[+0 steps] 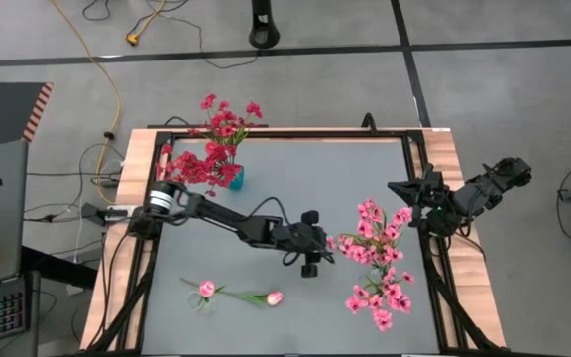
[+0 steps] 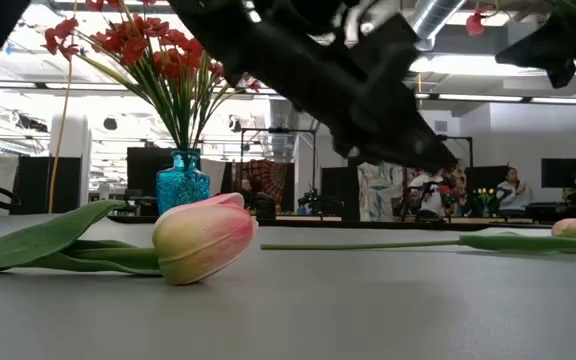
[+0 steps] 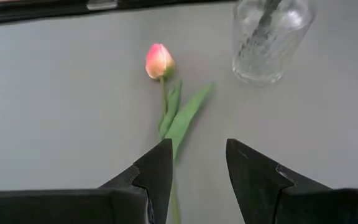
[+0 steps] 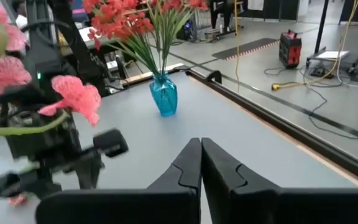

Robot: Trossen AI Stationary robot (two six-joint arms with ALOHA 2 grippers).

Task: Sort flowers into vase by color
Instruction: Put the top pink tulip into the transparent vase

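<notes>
Left end effector point(image 3: 197, 171) part-open and empty above a tulip's stem point(image 3: 165, 102); right end effector point(image 4: 201, 163) closed, empty.

The surface point(image 1: 295, 188) was grey. Deep red flowers point(image 1: 221, 124) stood in a turquoise vase point(image 1: 235, 178); pink flowers point(image 1: 380, 258) filled a clear ribbed vase point(image 3: 269, 37). The tulip point(image 3: 159, 61) was pink-yellow with green leaves.

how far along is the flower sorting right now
Mostly done, it seems: the red flowers stand in the blue vase, and the pink flowers stand in the clear vase. In hand: nothing yet. The left gripper is open above a tulip stem, and the right gripper waits shut at the table's right edge. Left: three tulips lie on the table.
</notes>
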